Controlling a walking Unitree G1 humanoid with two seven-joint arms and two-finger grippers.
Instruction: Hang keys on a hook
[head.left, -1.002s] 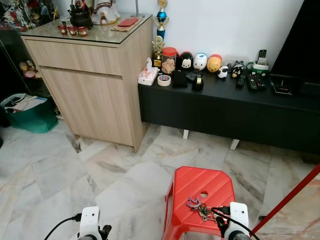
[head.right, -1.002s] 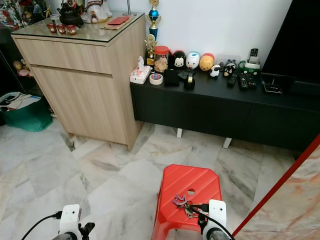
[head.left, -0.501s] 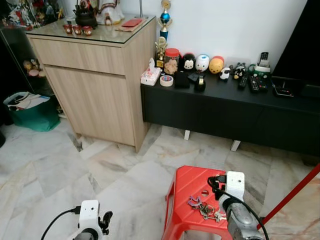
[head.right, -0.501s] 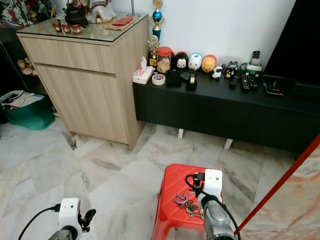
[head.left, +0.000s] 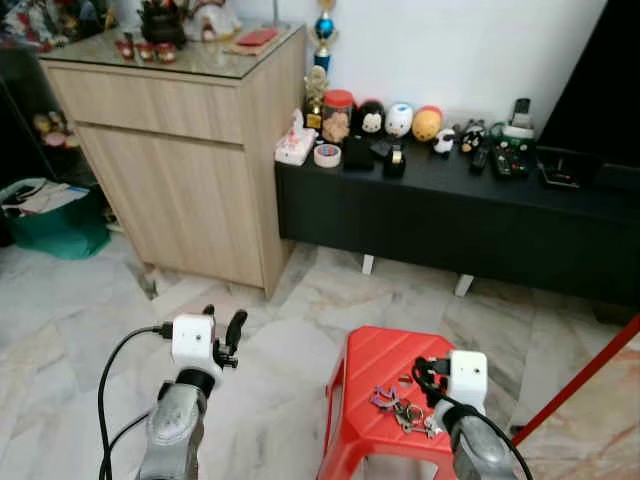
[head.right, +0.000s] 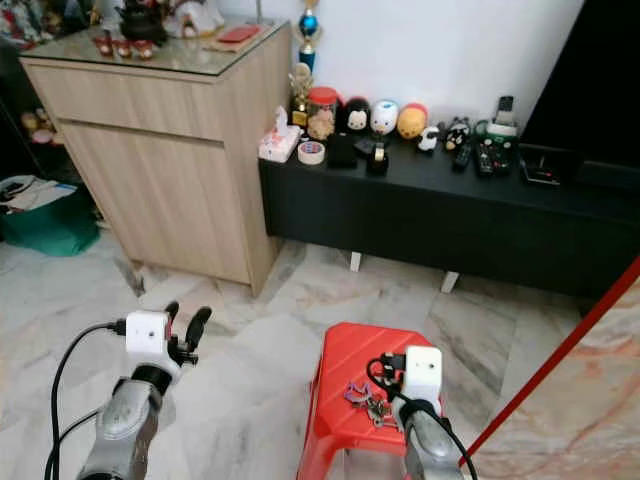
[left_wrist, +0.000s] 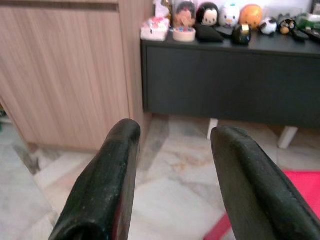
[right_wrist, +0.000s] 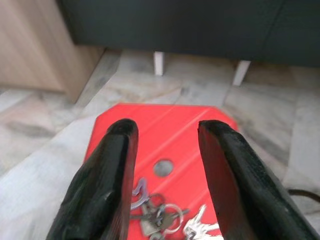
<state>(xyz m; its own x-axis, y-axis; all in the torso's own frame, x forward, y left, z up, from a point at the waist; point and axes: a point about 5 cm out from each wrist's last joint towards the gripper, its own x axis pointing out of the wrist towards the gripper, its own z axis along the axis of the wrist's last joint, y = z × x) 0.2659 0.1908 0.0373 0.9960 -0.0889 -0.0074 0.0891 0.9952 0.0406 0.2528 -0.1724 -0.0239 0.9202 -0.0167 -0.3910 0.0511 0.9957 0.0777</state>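
A bunch of keys (head.left: 402, 411) with rings and a small carabiner lies on a red plastic stool (head.left: 378, 358), near the stool's round centre hole. My right gripper (right_wrist: 169, 131) hovers open just above the stool, and the keys (right_wrist: 161, 215) lie below and between its two black fingers. Its white wrist block (head.left: 467, 376) sits at the stool's right side. My left gripper (head.left: 222, 321) is raised over the marble floor left of the stool. It is open and empty, and points toward the cabinet and the black console.
A light wooden cabinet (head.left: 190, 150) stands at the back left. Beside it a low black console (head.left: 450, 215) carries figurines, a tape roll and remotes. A green bag (head.left: 52, 228) sits on the floor at far left. A red bar (head.left: 580, 385) slants across the right.
My left arm has lifted from the bottom edge up and forward. My right arm rose beside the stool, then settled slightly lower. The keys have stayed on the stool.
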